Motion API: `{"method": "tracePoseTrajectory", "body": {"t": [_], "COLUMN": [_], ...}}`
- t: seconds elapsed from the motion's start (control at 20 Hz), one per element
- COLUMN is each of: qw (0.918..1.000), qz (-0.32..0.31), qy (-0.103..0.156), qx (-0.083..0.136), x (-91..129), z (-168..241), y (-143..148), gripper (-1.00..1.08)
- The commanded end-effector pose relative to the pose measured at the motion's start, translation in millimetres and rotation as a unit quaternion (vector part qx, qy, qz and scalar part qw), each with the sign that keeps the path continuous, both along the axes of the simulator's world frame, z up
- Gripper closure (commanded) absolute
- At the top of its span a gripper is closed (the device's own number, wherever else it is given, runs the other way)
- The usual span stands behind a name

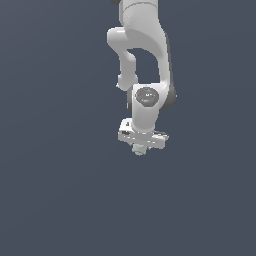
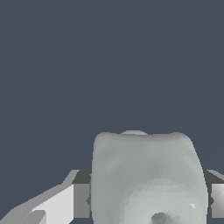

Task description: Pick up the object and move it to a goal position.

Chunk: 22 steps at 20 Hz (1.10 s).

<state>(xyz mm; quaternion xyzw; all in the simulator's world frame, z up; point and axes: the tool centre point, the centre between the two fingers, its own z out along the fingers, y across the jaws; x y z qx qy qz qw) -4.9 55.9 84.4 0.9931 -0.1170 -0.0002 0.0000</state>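
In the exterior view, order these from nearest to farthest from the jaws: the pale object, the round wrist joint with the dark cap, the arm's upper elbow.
1. The pale object: between the jaws of the gripper.
2. The round wrist joint: directly above the gripper.
3. The upper elbow: highest, toward the exterior view's left.

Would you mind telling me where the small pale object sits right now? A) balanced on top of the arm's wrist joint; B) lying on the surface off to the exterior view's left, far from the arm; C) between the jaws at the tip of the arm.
C: the pale greenish object fills the space between the jaws in the wrist view, and shows just under the gripper in the exterior view.
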Motion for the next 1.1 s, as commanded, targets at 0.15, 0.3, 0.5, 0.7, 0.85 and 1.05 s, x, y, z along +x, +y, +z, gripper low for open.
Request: {"method": "tracePoseTrajectory", "body": {"t": [0.15,0.3,0.5,0.7,0.85,1.05], "qw": [1.0000,1.0000,1.0000,1.0000,1.0000,1.0000], "qz": [0.000,0.000,0.000,0.000,0.000,0.000], "qy": [0.000,0.000,0.000,0.000,0.000,0.000], "qx": [0.000,0.000,0.000,0.000,0.000,0.000], "x": [-17.4,-28.4,-43.5,-58.8,-70.8,-85.3], "z": [41.1,67.0,102.9,140.4,170.1,207.4], "y": [-3.6,-6.1,-9.3,-12.6,-15.2,-18.5], "gripper": [1.08,1.08,1.08,1.08,1.08,1.08]}}
